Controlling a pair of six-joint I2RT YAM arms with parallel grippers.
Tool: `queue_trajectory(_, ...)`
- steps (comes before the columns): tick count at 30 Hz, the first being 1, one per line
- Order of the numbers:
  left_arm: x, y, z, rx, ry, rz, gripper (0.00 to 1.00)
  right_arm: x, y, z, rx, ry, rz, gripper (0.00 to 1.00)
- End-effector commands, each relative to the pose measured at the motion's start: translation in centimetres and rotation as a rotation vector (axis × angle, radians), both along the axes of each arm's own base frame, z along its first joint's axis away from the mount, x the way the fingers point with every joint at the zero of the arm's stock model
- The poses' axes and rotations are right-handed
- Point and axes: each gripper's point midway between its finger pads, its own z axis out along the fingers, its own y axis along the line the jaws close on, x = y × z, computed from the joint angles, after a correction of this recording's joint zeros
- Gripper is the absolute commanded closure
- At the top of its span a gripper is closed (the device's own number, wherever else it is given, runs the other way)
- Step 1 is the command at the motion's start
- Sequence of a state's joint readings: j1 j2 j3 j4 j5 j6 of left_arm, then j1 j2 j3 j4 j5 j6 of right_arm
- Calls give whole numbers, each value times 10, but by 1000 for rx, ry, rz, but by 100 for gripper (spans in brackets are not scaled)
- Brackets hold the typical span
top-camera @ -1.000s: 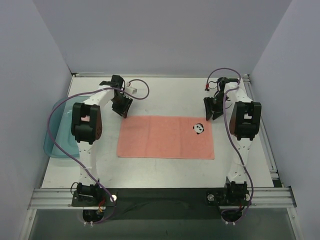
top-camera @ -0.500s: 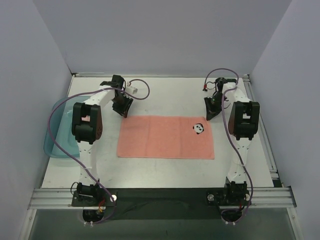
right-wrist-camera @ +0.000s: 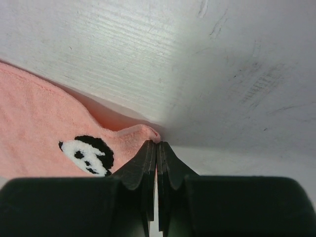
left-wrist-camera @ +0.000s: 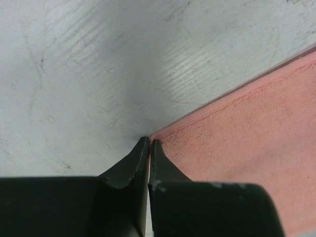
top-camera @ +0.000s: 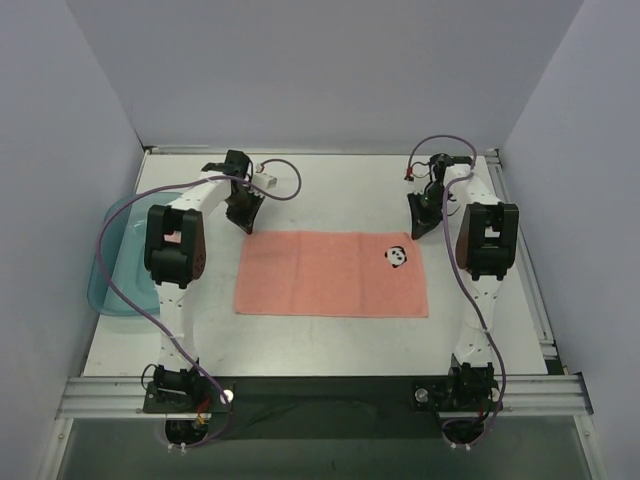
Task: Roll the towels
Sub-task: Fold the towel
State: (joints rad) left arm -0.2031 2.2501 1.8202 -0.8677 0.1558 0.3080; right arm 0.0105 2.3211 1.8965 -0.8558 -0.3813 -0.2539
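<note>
Bases of both arms sit on the metal rail [top-camera: 320,392] at 6 o'clock, arms reaching far along either side of the towel [top-camera: 333,273]. 2 towels are in view, a bit of one in the teal tray and the other salmon pink, lying flat and unrolled mid-table, long side across, with a panda patch [top-camera: 398,257] near its 1 o'clock corner. The left gripper [top-camera: 244,224] sits on the towel's 11 o'clock corner. In the wrist view its jaws are drawn together right at the corner tip and appear to nip the edge, with the cloth flat on the table. The right gripper [top-camera: 418,230] is on the 1 o'clock corner, jaws pressed together with a small peak of cloth pulled up into them, panda just beside. Judgement: both far corners are pinched so that edge can be folded or curled toward 6 o'clock to start the roll, and a 2-corner hold should keep the edge straight. Rolling has not started. Risk: the left pinch looks shallow and could slip. A teal tray [top-camera: 112,270] sits at 9 o'clock, well apart from the towel and partly under the left arm. The table [top-camera: 340,190] is white, scuffed and scratched in the wrist views. Plain pale walls close in at 9, 12 and 3 o'clock.
</note>
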Motion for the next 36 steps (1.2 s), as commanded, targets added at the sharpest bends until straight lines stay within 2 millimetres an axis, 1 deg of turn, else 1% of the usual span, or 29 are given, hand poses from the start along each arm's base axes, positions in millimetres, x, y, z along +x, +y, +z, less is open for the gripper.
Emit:
queue_trajectory(1, 9, -1, 11, -42, -27, 6, 100, 12, -6, 20, -16, -47, -21, 100)
queue_trajectory(3, 12, -3, 23, -71, -47, 4, 100, 17, -4, 28, -6, -74, -27, 100)
queue_trajectory(4, 15, -3, 31, -83, -62, 6, 100, 21, -14, 33, -2, -87, -53, 100)
queue_trajectory(5, 16, -4, 36, -97, -67, 6, 100, 23, -15, 38, 5, -100, -57, 100)
queue_trajectory(6, 17, -7, 44, -121, -78, 2, 100, 25, -15, 42, 20, -111, -63, 100)
queue_trajectory(10, 23, -9, 65, -148, -122, 5, 100, 31, -13, 62, 37, -159, -66, 100)
queue_trajectory(13, 22, -8, 78, -159, -145, -6, 100, 31, -13, 76, 39, -191, -58, 100)
queue_trajectory(14, 21, -6, 80, -160, -146, -11, 100, 28, -13, 76, 39, -187, -55, 100)
queue_trajectory(15, 19, -5, 88, -165, -159, -18, 100, 25, -13, 84, 39, -201, -51, 100)
queue_trajectory(16, 17, -5, 91, -172, -161, -24, 100, 22, -14, 87, 41, -203, -47, 100)
queue_trajectory(17, 11, -5, 90, -177, -151, -38, 100, 18, -14, 96, 45, -220, -40, 100)
queue_trajectory(18, 7, -4, 98, -181, -164, -45, 100, 9, -14, 92, 47, -199, -37, 100)
queue_trajectory(19, 3, -5, 100, -184, -167, -58, 100, 6, -15, 94, 43, -203, -26, 100)
queue_trajectory(20, -6, -3, 95, -179, -150, -72, 100, 1, -17, 100, 40, -212, -23, 100)
queue_trajectory(21, -10, -2, 104, -181, -169, -82, 100, -8, -17, 94, 40, -189, -17, 100)
queue_trajectory(23, -19, 0, 107, -173, -176, -109, 100, -17, -18, 99, 39, -197, 3, 100)
queue_trajectory(24, -27, 2, 109, -170, -178, -117, 100, -26, -18, 94, 39, -173, 8, 100)
queue_trajectory(25, -34, 3, 107, -166, -172, -126, 100, -31, -18, 93, 38, -169, 13, 100)
queue_trajectory(26, -38, 5, 113, -159, -195, -151, 100, -36, -19, 96, 36, -176, 32, 100)
queue_trajectory(27, -50, 7, 102, -153, -163, -161, 100, -39, -19, 96, 35, -176, 41, 100)
queue_trajectory(28, -54, 8, 101, -150, -170, -175, 100, -49, -18, 89, 37, -150, 49, 100)
queue_trajectory(29, -58, 10, 99, -140, -177, -202, 100, -53, -19, 91, 36, -153, 58, 100)
queue_trajectory(30, -66, 12, 102, -134, -189, -213, 100, -58, -19, 89, 35, -146, 72, 100)
queue_trajectory(31, -77, 15, 91, -126, -164, -221, 100, -62, -19, 88, 32, -140, 79, 100)
queue_trajectory(32, -83, 16, 87, -121, -163, -244, 100, -71, -20, 85, 29, -128, 85, 100)
queue_trajectory(33, -89, 16, 92, -120, -184, -261, 100, -75, -20, 84, 29, -125, 99, 100)
queue_trajectory(34, -102, 19, 82, -119, -157, -270, 100, -79, -21, 83, 24, -120, 104, 100)
queue_trajectory(35, -105, 19, 81, -118, -169, -290, 100, -88, -21, 80, 22, -105, 110, 100)
queue_trajectory(36, -109, 19, 86, -118, -193, -302, 100, -93, -22, 78, 16, -97, 122, 100)
